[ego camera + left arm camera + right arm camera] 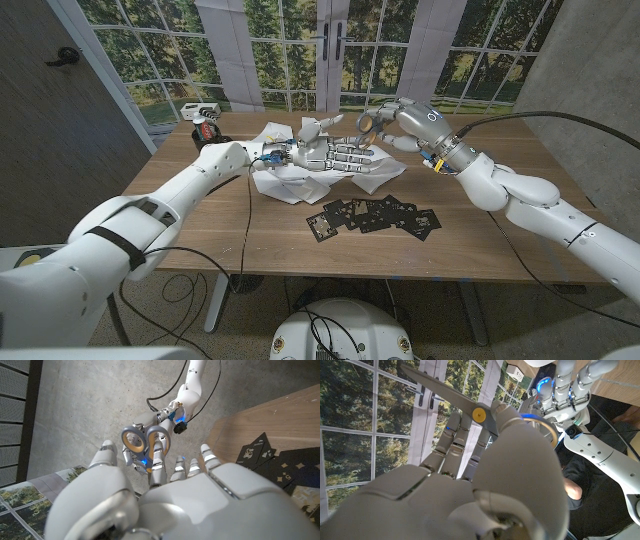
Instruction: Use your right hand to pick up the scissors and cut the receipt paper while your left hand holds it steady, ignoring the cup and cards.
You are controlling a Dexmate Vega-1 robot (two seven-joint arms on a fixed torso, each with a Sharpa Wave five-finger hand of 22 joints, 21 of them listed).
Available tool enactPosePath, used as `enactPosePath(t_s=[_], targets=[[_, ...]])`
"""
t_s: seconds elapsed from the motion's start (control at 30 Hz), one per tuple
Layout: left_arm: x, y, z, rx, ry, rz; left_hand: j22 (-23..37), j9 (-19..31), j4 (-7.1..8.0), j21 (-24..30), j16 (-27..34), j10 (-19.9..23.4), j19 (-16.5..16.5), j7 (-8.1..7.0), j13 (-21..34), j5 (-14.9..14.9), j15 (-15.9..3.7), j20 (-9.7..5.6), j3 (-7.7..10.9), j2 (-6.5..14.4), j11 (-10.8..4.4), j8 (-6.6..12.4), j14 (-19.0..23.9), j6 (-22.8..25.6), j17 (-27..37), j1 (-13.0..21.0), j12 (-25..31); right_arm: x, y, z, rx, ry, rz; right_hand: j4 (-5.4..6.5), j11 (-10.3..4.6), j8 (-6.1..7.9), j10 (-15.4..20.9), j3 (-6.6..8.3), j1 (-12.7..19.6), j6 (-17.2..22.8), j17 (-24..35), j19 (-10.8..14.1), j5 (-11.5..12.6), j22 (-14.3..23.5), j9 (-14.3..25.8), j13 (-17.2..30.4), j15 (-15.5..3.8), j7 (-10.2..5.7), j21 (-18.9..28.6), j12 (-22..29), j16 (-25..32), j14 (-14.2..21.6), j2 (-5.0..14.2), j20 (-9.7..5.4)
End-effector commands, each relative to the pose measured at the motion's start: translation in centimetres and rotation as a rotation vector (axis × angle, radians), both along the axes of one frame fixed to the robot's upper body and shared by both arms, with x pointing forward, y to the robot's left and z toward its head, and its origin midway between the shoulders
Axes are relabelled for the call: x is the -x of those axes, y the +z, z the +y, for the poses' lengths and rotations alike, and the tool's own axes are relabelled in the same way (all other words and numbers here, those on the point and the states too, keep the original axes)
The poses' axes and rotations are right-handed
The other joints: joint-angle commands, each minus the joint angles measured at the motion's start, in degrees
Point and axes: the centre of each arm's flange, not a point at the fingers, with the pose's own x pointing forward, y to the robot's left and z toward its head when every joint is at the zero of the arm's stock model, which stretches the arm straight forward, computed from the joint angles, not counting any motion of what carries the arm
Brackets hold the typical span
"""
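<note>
The room is walled with a woodland window mural behind a wooden table (270, 235), where crumpled receipt paper (283, 183) lies mid-table beside scattered black cards (375, 215), a cup (207, 131) well apart at the far corner. The left hand (335, 155) hovers over the paper, fingers (161, 457) spread and holding nothing. The right hand (385, 118), fingers clamped on the scissors (475, 407), has them lifted, so pickup looks done; steadying and cutting seem left.

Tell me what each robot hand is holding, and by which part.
The right robot hand holds the grey-bladed, grey-and-tan-handled scissors by the handle loops. The left robot hand appears open, holding nothing.
</note>
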Motion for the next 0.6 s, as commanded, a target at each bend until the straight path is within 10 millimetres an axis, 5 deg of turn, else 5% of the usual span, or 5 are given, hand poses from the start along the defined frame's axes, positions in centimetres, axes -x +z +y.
enactPosePath(t_s=[0.03, 0.6], targets=[[0.10, -0.36, 0.78, -0.004, 0.032, 0.019, 0.31, 0.22, 0.13, -0.10, 0.12, -0.02, -0.25, 0.64, 0.17, -0.28, 0.18, 0.11, -0.28, 0.25, 0.42, -0.06, -0.44, -0.17, 0.33, -0.67, -0.02, 0.05, -0.02, -0.19, 0.017, -0.014, -0.003, 0.66, -3.25, 0.08, 3.82, 2.19, 0.00, 0.35, -0.11, -0.12, 0.23, 0.18, 0.27, 0.05, -13.38, -0.06, 0.57, 0.19, 0.26, 5.89, 0.57, -3.59], [0.16, -0.15, -0.01, -0.018, 0.000, 0.003, 0.35, 0.21, 0.26, -0.23, 0.17, -0.49, -0.20, 1.10, 0.17, -0.18, 0.16, 0.09, -0.43, 0.55, 0.27, -0.06, -0.56, -0.98, 0.33, -1.28, -0.10, 0.12, -0.14, 0.21, 0.035, -0.005, -0.008, 0.62, -3.23, 0.05, 3.87, 2.27, 0.03, 0.41, -0.17, -0.24, 0.15, 0.15, 0.29, 0.20, -13.38, -0.06, 0.90, 0.18, 0.26, 6.00, 0.44, -3.52]])
